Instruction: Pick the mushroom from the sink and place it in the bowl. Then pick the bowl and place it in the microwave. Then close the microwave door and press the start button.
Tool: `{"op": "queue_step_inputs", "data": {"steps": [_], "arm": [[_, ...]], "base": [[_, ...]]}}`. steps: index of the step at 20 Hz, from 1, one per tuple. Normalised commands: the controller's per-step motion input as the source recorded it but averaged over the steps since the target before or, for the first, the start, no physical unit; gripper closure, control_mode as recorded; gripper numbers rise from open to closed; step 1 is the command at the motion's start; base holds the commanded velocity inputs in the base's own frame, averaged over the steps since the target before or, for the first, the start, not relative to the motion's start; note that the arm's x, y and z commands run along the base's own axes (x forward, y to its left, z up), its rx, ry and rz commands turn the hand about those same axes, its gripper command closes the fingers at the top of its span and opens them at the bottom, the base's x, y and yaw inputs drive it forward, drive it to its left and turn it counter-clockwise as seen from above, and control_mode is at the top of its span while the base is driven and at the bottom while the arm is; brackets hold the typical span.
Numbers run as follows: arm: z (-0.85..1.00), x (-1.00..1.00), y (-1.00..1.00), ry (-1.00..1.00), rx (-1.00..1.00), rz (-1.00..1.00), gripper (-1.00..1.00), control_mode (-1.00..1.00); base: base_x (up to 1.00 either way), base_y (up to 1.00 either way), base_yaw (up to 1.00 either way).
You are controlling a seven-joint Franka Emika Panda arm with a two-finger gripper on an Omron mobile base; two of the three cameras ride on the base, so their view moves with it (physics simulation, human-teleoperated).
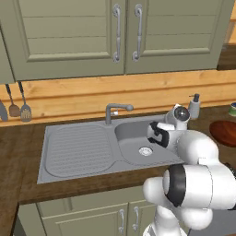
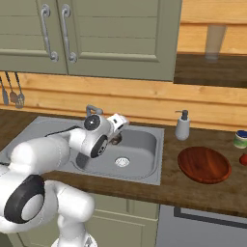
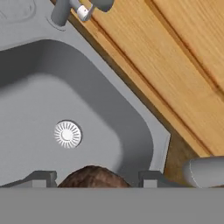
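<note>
Now the gripper (image 3: 98, 177) is hanging over the sink (image 3: 144, 131) basin with its jaws spread wide and gripping the mushroom (image 3: 93, 176), holding it up above the drain (image 3: 67, 134), so it should be carrying it to the bowl.

There was one sink (image 1: 78, 152) with a single basin, one drainboard and one faucet (image 1: 115, 110), and one round drain (image 3: 67, 134) in the basin floor. One mushroom (image 3: 92, 176) was held in the gripper above the basin. One reddish-brown bowl (image 2: 204, 164) sat on the counter, and one soap dispenser (image 2: 182, 125) stood beside the sink. Two cabinet doors (image 1: 69, 37) hung above, with two handles (image 1: 117, 33). On the wall there seemed to be three hanging utensils (image 2: 13, 91), though the one at the frame's edge was cut off. One small green-lidded jar (image 2: 240, 139) stood past the bowl.
</note>
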Motion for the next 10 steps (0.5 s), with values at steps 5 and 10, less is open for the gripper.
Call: {"op": "queue_step_inputs", "data": {"steps": [5, 10], "arm": [[0.97, -0.24, -0.42, 0.00, 0.02, -0.02, 1.00, -1.00], [0.26, -0.34, -0.44, -0.07, 0.07, -0.10, 1.00, -1.00]], "base": [[0.00, 0.00, 0.00], [0.00, 0.00, 0.00]]}}
